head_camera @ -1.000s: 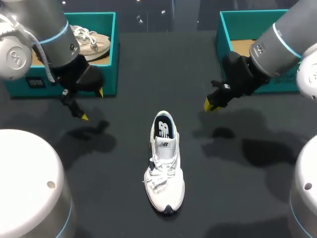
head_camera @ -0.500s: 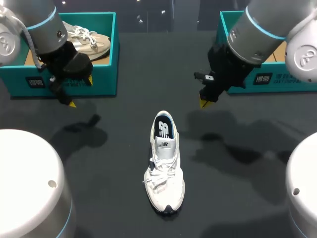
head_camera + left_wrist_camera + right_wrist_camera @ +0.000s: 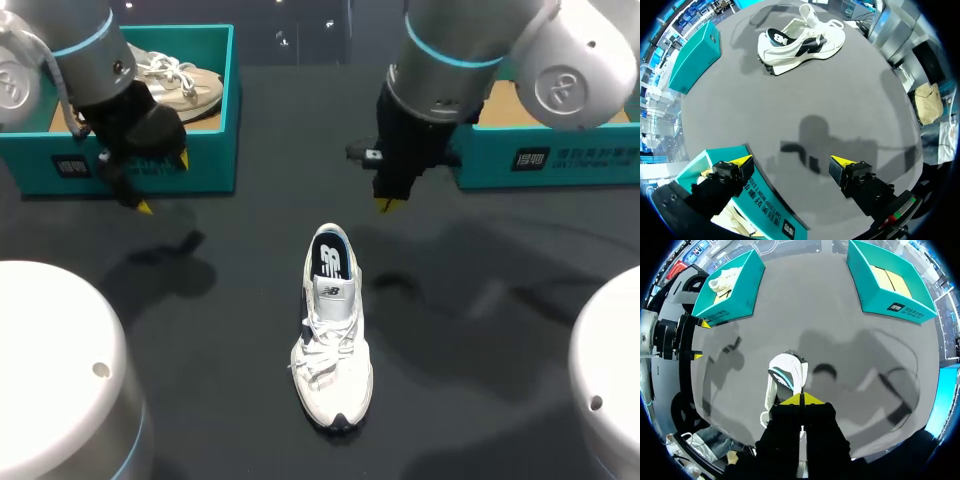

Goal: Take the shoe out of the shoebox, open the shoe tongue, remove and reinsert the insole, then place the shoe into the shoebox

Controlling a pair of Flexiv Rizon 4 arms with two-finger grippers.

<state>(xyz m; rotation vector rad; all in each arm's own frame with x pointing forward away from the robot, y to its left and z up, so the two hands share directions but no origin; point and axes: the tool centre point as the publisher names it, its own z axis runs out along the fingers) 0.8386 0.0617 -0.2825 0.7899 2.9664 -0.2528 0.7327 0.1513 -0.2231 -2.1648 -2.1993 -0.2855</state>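
Observation:
A white shoe [image 3: 330, 325] lies on the black table, toe toward me, with its dark insole showing at the heel opening; it also shows as the shoe [image 3: 802, 42] and the shoe [image 3: 785, 375] in the wrist views. My right gripper [image 3: 388, 204] hangs shut and empty just beyond the heel, slightly to its right; the right gripper [image 3: 801, 399] has its yellow tips pressed together. My left gripper [image 3: 163, 183] stands open and empty at the front wall of the left teal shoebox [image 3: 200, 170], and the left gripper [image 3: 791, 161] hangs in front of that box.
The left shoebox [image 3: 732, 287] holds a beige shoe [image 3: 185, 85]. A second teal shoebox [image 3: 540, 150] stands at the back right, its cardboard floor [image 3: 890, 280] bare. My arms' white bases fill the near corners.
My right arm has swung left from near the right box to just beyond the shoe's heel. My left gripper drew back toward the left box, then held still.

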